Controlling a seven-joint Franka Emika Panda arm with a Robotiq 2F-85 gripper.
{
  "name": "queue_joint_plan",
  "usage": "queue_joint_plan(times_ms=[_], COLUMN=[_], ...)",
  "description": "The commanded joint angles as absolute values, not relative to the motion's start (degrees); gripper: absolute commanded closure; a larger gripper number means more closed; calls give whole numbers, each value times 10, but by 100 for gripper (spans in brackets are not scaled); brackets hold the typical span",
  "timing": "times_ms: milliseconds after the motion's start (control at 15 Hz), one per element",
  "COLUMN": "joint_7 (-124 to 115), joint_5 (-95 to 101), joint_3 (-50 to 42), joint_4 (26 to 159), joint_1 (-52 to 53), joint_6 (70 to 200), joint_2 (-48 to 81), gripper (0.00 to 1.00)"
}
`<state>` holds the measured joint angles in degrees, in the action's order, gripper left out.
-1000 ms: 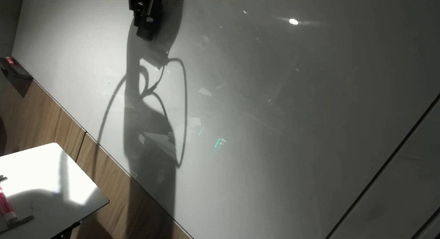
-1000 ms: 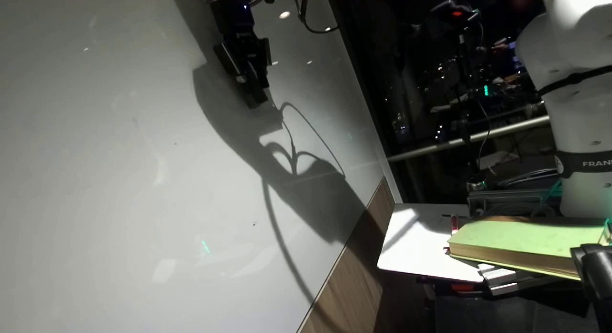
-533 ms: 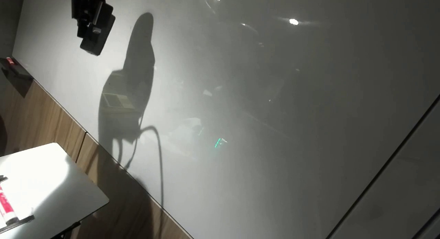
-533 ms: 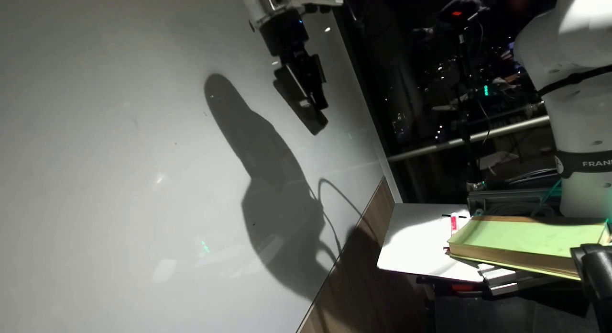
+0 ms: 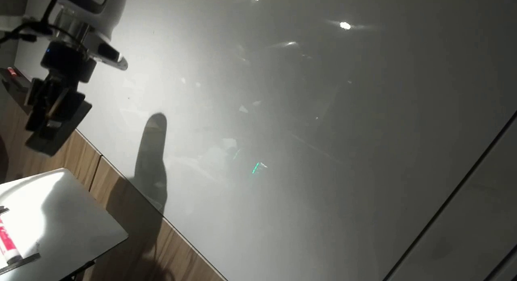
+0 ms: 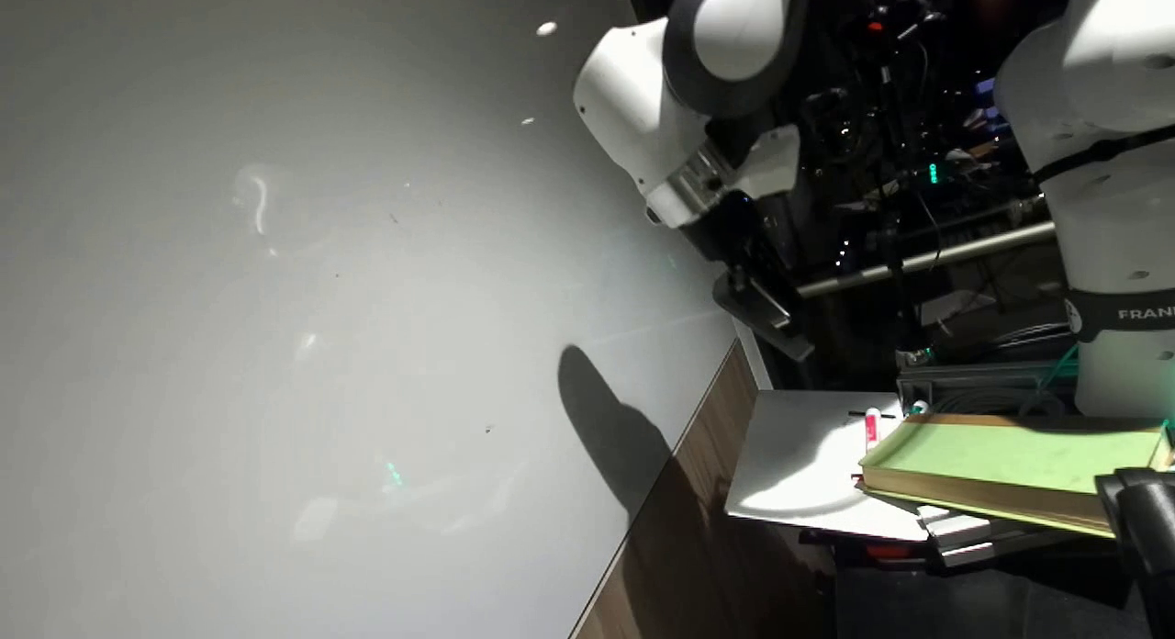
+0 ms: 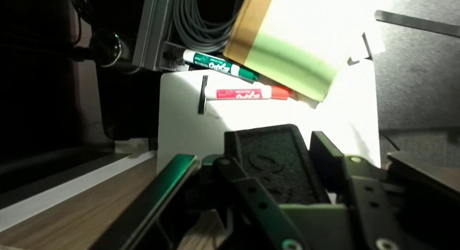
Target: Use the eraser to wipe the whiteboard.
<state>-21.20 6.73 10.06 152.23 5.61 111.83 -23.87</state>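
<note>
A glossy grey-white whiteboard (image 5: 291, 123) fills most of both exterior views, with wood panelling (image 5: 183, 248) running along its lower edge and a round-tipped shadow (image 5: 151, 160) falling across the two. In an exterior view the robot's white arm (image 6: 629, 106) slants down; below it is the small white surface (image 7: 187, 128), partly covered by a pale green book (image 7: 294, 63). The end effector (image 7: 276, 147) pinches the dark eraser (image 7: 278, 165), which is tilted in the air above the surface, off the whiteboard. In the wrist view a green marker (image 7: 222, 65) lies just beside the book at the surface's edge, and a red marker (image 7: 244, 93) rests on the surface, its white end at a short black strip (image 7: 202, 107).
</note>
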Motion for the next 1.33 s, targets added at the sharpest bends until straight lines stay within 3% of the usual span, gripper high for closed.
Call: queue_joint_plan(times_ms=[0, 667, 1267], joint_7=[-199, -157, -131], joint_5=[102, 77, 78], joint_3=[82, 42, 44], joint_4=[1595, 1571, 1560], joint_1=[22, -2, 4], joint_6=[1221, 1291, 1358], joint_2=[-198, -77, -108], gripper=[72, 72, 72])
